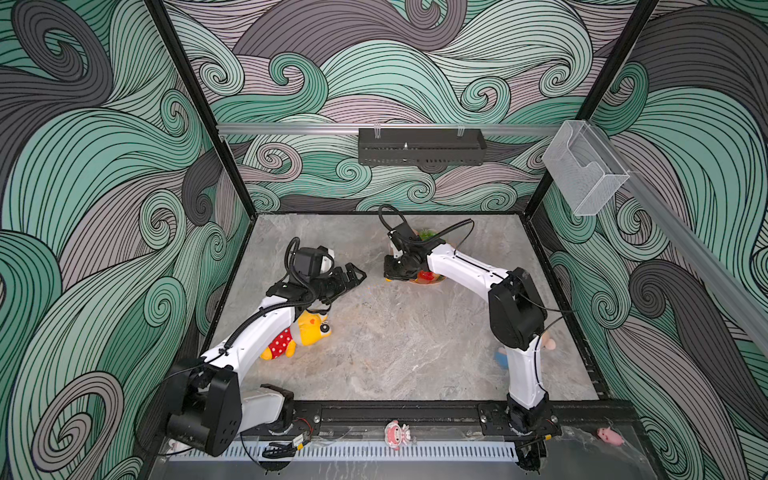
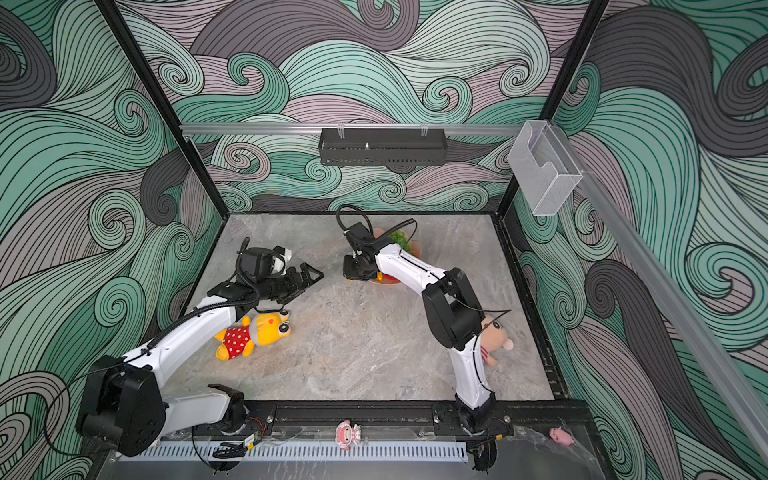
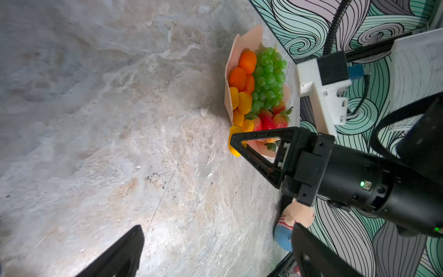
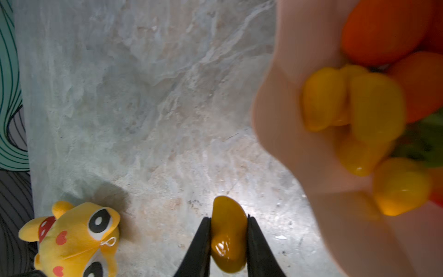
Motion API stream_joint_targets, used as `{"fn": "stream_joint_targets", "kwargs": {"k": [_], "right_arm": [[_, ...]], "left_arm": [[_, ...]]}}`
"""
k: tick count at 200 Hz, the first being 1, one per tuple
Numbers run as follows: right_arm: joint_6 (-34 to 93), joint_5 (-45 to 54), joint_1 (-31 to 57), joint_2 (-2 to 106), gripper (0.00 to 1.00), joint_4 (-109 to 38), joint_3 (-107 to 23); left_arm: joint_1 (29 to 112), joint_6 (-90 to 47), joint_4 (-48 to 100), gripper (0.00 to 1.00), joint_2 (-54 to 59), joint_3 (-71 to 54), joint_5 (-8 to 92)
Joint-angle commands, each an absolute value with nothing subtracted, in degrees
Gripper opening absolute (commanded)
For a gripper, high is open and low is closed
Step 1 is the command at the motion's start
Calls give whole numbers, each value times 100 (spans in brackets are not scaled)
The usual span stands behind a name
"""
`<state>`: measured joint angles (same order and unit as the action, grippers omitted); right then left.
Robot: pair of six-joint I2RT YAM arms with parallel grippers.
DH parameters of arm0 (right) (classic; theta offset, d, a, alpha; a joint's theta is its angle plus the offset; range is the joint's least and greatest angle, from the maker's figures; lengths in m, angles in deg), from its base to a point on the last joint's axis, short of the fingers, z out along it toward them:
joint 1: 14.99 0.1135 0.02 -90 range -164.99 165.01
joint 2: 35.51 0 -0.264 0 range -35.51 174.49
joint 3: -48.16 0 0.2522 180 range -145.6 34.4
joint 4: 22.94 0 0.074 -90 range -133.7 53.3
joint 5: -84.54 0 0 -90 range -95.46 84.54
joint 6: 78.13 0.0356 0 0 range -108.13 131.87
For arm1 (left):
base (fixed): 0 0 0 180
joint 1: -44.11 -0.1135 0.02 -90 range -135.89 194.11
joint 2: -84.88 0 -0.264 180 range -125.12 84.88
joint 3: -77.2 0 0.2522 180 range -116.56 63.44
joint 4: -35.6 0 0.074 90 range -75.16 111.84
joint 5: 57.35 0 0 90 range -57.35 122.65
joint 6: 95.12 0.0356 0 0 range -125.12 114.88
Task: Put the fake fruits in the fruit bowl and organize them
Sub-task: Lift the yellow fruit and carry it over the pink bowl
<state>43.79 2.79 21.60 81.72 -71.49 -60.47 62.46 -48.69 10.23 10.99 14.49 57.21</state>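
The right claw [image 4: 229, 219] was clamped on a single yellow-orange kumquat [image 4: 229, 239], its two black fingers [image 4: 199, 242] pressed flat against the fruit's opposite sides with only the fruit's width between them. The fruit's rounded end stuck out past the fingertips. It was over bare desk [image 1: 395, 353], just beside the outer wall of the fruit bowl [image 4: 299, 144] and not inside it. The fruit hung clear of the desk.

The peach-pink bowl sat toward the back of the desk, mostly hidden under the right arm in both top views. The left wrist view showed its contents. A green grape bunch [image 3: 268, 76] filled one long side. Orange tangerines [image 3: 248, 61] and several kumquats [image 3: 244, 103] lined the other side against the rim. Red strawberries [image 3: 268, 120] were packed at the end nearest the right claw.

The left claw [image 1: 348, 278] was empty, with its fingers [image 3: 124, 254] spread wide apart. It hung above the desk, pointing toward the bowl and well apart from it.

A yellow plush toy [image 1: 307, 332] in red dotted shorts lay on the desk partly under the left arm. A plush doll [image 2: 494, 336] lay by the right arm's base.
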Motion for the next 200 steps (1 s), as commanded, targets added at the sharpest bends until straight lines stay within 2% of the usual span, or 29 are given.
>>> {"fn": "stream_joint_targets", "kwargs": {"k": [1, 34, 82, 200], "right_arm": [[3776, 382, 2024, 7897, 22, -7017, -5895], [3253, 453, 1784, 7959, 22, -7126, -5927], [2649, 152, 1598, 8133, 22, -7239, -6034], [2416, 165, 1506, 8747, 24, -7408, -6568]], "left_arm": [[6544, -4907, 1608, 98, 813, 1042, 5481], [6924, -4733, 1820, 99, 376, 681, 5265], [7034, -4811, 2397, 99, -234, 579, 5262], [7039, -4634, 2286, 99, -314, 569, 5203]]}}
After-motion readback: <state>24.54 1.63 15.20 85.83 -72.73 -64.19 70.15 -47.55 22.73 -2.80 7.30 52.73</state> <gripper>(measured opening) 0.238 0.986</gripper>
